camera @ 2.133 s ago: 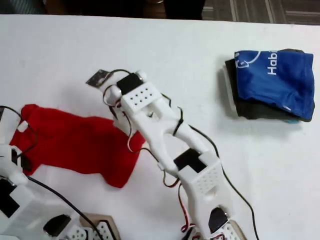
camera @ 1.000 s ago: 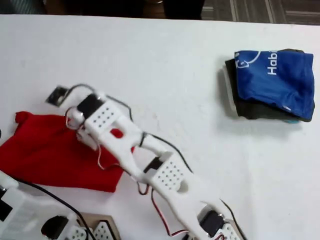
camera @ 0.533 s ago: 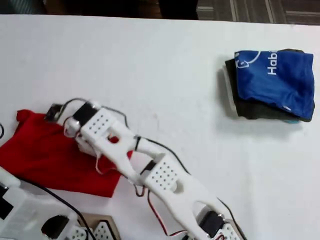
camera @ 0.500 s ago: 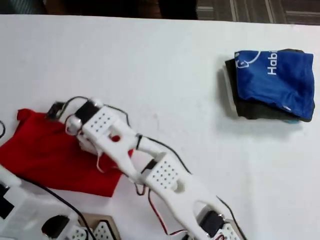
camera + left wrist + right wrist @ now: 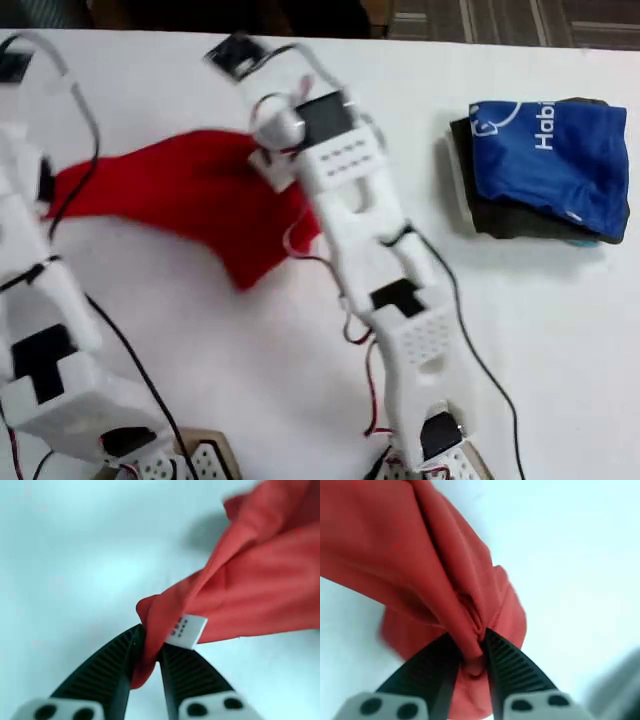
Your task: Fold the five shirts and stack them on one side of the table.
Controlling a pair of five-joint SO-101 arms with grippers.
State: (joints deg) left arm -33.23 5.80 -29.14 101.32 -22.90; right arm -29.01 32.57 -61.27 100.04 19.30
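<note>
Your left pincer (image 5: 148,652) is closed on a bunched corner of the red shirt (image 5: 190,190), with cloth squeezed between its two black ribbed fingers (image 5: 107,670). A small white tag (image 5: 186,631) sits on the fabric just beside the grip. Your right pincer (image 5: 471,655) is clamped on another gathered fold of the same shirt, and red cloth spills away from it.

In the high view the red shirt spans between the two arms in the upper left of the frame. It runs from near the left edge toward upper centre, and a loose flap droops toward the middle of the white counter (image 5: 520,340). The left arm (image 5: 40,330) stands along the left edge of the frame. The right arm (image 5: 400,320) extends from bottom centre up to the shirt's right end.

At the right side of the frame, well apart from the red shirt, lies a stack of folded shirts (image 5: 530,195). A blue shirt (image 5: 550,155) with white print is on top, with dark shirts (image 5: 495,222) beneath it. A sliver of teal cloth (image 5: 583,241) peeps out at the stack's lower edge. You cannot tell how many shirts the stack holds.
</note>
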